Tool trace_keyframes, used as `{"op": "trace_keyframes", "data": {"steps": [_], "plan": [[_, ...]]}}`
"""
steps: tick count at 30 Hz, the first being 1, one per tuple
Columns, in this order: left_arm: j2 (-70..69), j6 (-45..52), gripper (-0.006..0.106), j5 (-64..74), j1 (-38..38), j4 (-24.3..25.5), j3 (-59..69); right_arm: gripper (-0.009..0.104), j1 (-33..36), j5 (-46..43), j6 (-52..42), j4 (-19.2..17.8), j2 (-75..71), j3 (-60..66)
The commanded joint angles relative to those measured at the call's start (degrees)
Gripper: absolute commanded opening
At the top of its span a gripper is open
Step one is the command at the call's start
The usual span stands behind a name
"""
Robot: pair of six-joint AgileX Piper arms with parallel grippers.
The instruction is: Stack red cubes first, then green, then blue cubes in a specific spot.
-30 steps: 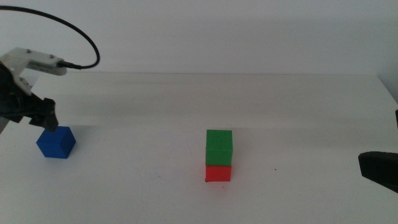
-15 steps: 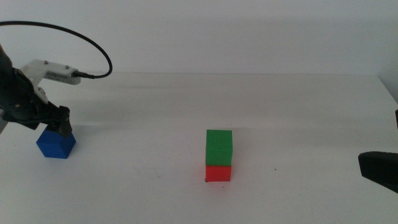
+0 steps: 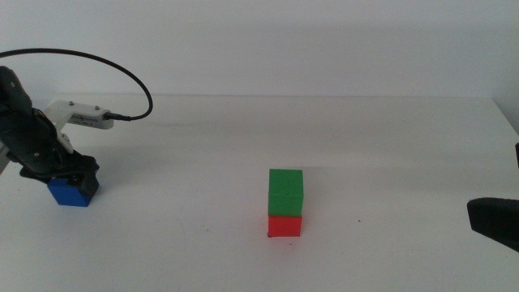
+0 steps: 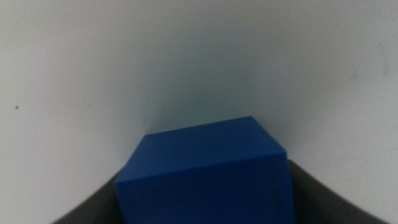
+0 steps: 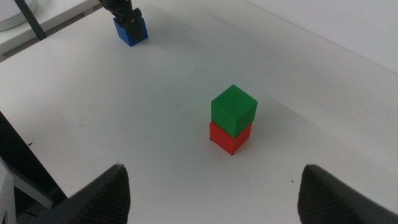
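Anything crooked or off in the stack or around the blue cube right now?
Slightly: the small matte green cube sits a little twisted on the small matte red cube, corners not flush. The matte blue cube rests flat between the left gripper's fingers. The right gripper waits open.

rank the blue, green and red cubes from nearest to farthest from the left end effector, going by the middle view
1. blue cube: at the table's left side, right under the left end effector, between its jaws.
2. and 3. green cube and red cube: stacked mid-table, green on red, farther to the right; too close to call between them.
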Motion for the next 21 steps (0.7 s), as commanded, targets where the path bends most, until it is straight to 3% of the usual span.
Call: {"op": "trace_keyframes", "data": {"steps": [1, 11, 18, 21], "plan": [[0.00, -0.34, 0.065, -0.48, -0.15, -0.18, -0.37, 0.092, -0.42, -0.91, -0.34, -0.15, -0.28, 0.19], [-7.45, -9.66, 0.021, 10.25, -2.06, 0.20, -4.49, 0.092, -0.42, -0.91, -0.34, -0.15, -0.28, 0.19], [-15.97, -34.07, 0.015, 15.12, -17.83, 2.19, -10.08, 0.092, -0.42, -0.91, -0.34, -0.15, -0.28, 0.19], [-15.97, -44.48, 0.015, 19.03, -27.25, 5.79, -14.37, 0.092, -0.42, -0.91, -0.34, -0.15, -0.28, 0.19]]}}
